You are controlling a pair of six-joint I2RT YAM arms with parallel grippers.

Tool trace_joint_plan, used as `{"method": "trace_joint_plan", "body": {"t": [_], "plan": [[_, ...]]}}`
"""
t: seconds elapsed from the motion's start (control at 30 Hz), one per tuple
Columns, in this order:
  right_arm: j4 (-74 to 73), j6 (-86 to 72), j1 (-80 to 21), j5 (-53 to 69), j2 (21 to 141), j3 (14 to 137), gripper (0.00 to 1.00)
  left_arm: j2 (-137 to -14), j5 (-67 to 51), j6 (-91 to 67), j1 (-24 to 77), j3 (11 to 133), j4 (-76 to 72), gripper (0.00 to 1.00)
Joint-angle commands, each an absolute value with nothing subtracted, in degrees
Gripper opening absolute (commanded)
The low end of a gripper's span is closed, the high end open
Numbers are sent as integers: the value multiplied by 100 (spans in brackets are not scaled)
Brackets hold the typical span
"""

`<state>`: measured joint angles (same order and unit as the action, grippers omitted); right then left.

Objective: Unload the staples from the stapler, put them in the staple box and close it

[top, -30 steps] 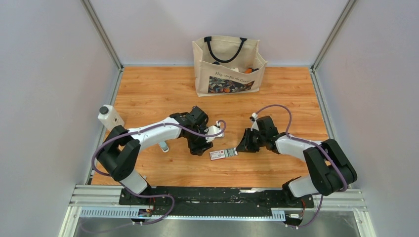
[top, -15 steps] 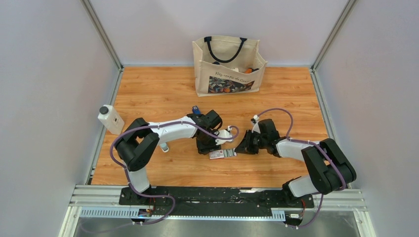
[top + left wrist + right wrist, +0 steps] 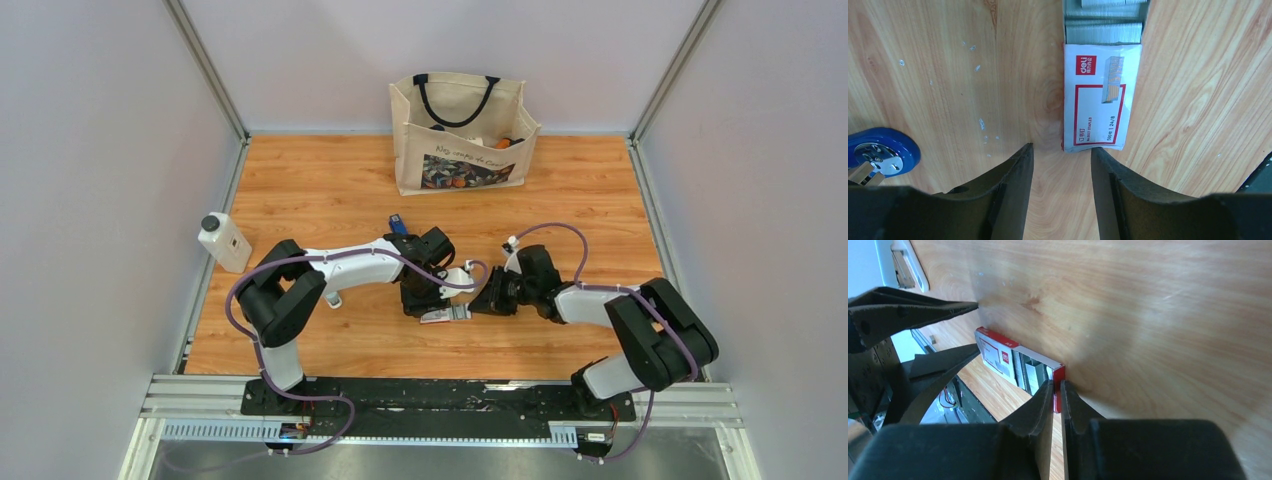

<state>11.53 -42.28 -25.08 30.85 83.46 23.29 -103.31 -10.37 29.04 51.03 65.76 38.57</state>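
Top view: stapler (image 3: 398, 222) shows only as a small blue bit on the worktop (image 3: 300, 190), on the far side of the left arm's wrist. It is mostly hidden, so can't tell its long axis. Left pincer (image 3: 428, 300) and right pincer (image 3: 484, 302) are both down at the white-and-red staple box (image 3: 446, 315), one at each end. Left arm is clearly nearer the stapler, right arm well apart from it. Left wrist view: left pincer spread, nothing between its fingers (image 3: 1015, 175), bare wood in the gap. Box lies just ahead, slightly right of the gap, long axis running away from the camera, grey rows at its far end. Stapler's rounded blue end with metal parts sits low left, outside the left finger, so the pincer points away from it. Right wrist view: right pincer nearly pressed together, tips nipping the red end wall of the box tray. Staples inside the stapler not visible in any view. Judgement: stapler not in hand yet; the left pincer would need to swing round toward it.
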Motion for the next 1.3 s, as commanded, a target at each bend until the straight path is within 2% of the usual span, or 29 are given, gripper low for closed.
{"method": "trace_joint_plan", "body": {"t": [0.0, 0.33, 0.83, 1.0, 1.17, 1.23, 1.27], "plan": [[1459, -4386, -2882, 2962, 8490, 2469, 14, -10441, -1151, 2821, 5142, 6741, 3841, 55], [2231, -4834, -3199, 2988, 8789, 2461, 15, -10406, -1134, 2839, 5133, 6697, 3832, 55], [3208, -5388, -3454, 3164, 9308, 2364, 22, -10380, -1099, 2848, 5142, 6750, 3867, 55], [2779, -5195, -3454, 3085, 9141, 2408, 31, -10371, -1169, 2830, 5142, 6776, 3902, 55], [1506, -4695, -3279, 2770, 8667, 2522, 46, -10187, -1327, 2804, 4984, 6934, 4235, 55], [803, -4361, -3156, 2541, 8316, 2610, 67, -10029, -1450, 2769, 4826, 7092, 4498, 55], [408, -4229, -3086, 2462, 8167, 2645, 91, -9915, -1520, 2751, 4729, 7180, 4674, 56]]}}
